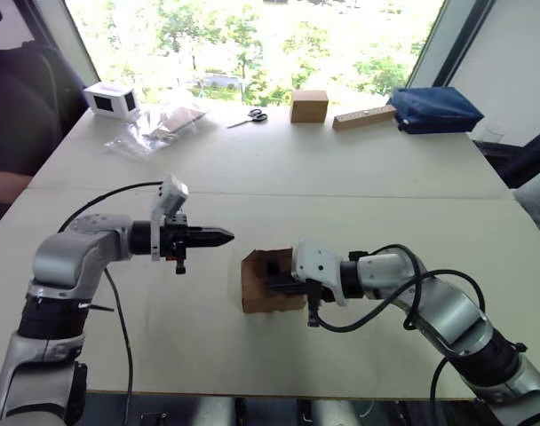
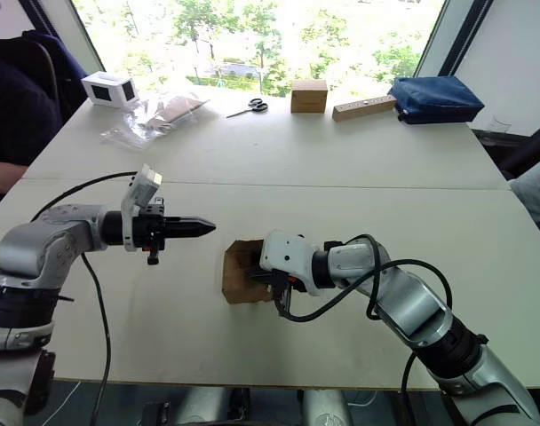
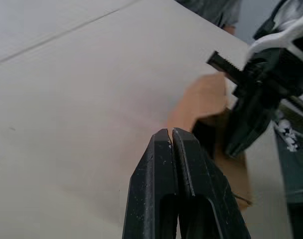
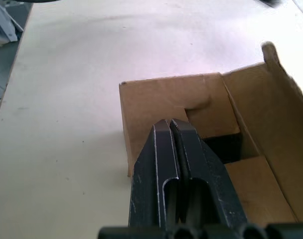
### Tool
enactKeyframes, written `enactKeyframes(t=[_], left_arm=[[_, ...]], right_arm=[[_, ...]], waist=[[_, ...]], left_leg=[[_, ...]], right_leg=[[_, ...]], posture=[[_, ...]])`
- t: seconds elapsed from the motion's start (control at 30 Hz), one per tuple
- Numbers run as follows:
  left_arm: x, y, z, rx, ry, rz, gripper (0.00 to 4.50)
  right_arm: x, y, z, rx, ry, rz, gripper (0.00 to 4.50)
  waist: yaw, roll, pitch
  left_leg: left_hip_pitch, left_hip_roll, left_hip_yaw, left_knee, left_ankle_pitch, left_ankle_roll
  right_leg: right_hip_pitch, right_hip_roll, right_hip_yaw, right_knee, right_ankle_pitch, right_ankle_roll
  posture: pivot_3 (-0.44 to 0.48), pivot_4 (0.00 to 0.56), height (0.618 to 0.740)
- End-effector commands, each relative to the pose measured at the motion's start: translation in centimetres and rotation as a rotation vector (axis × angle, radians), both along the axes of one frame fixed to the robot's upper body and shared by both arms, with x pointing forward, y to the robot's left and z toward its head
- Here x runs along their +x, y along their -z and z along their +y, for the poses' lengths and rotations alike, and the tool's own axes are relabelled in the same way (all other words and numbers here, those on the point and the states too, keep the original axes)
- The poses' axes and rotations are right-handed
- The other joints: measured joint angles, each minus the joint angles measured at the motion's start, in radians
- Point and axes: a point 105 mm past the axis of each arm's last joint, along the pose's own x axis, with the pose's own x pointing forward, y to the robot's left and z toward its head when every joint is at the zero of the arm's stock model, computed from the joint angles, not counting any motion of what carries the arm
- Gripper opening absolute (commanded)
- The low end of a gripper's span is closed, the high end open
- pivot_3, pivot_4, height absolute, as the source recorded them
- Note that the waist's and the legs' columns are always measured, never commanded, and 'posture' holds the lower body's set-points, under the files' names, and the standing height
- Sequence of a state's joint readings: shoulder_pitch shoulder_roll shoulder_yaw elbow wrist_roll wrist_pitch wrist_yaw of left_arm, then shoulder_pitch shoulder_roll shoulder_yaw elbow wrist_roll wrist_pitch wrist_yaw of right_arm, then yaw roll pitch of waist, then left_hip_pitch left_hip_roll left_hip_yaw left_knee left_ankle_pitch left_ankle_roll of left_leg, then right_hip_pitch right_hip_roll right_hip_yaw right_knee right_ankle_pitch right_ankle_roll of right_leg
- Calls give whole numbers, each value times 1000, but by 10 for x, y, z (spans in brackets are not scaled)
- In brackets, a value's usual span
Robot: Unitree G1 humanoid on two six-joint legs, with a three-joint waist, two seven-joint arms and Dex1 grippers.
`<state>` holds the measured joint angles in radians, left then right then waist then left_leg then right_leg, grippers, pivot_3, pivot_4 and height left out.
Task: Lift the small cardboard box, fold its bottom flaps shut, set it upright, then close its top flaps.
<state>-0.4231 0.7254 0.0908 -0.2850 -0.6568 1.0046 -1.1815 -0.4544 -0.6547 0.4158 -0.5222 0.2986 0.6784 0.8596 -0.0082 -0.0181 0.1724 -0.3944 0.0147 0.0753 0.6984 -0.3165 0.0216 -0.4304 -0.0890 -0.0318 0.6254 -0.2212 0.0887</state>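
Right hand (image 4: 170, 124) closed, tip inside small cardboard box (image 1: 263, 282); left hand (image 1: 224, 236) closed, empty, hovering nearby

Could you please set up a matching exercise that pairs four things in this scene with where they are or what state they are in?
Things:
1. small brown cardboard box
2. left gripper
3. metal scissors with dark handles
4. dark blue fabric bag

Places or states:
A. at the table's far right corner
B. fingers shut, hovering above the table, pointing at the box
C. near the table's front middle, the right gripper pushed into its open end
D. flat at the far edge, beside a neat brown cube-like box

Pairs: 1-C, 2-B, 3-D, 4-A
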Motion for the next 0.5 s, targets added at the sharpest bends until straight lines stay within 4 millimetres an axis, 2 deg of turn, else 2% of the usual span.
enactKeyframes(t=[0.03, 0.2, 0.5], left_arm=[[-28, -1, -14, 18, 72, -5, 61], [-31, 15, -26, 49, 60, -12, 61], [-31, 28, -27, 76, 72, -2, 61]], right_arm=[[1, -8, 1, 20, -14, -36, 0], [0, -7, 3, 23, -21, -35, 0], [-1, -11, 1, 27, -13, -44, 0]], waist=[[0, 0, 0], [-1, 0, 0], [-3, 0, 0]], left_leg=[[0, 0, 0, 0, 0, 0], [1, 0, 0, 0, 0, 0], [1, 0, 1, 0, 0, 0]], right_leg=[[0, 0, 0, -1, 0, 0], [1, 0, 0, -1, 0, 0], [1, 1, 0, -1, 0, -1]], posture=[[0, 150, 740], [0, 150, 740], [0, 150, 740]])
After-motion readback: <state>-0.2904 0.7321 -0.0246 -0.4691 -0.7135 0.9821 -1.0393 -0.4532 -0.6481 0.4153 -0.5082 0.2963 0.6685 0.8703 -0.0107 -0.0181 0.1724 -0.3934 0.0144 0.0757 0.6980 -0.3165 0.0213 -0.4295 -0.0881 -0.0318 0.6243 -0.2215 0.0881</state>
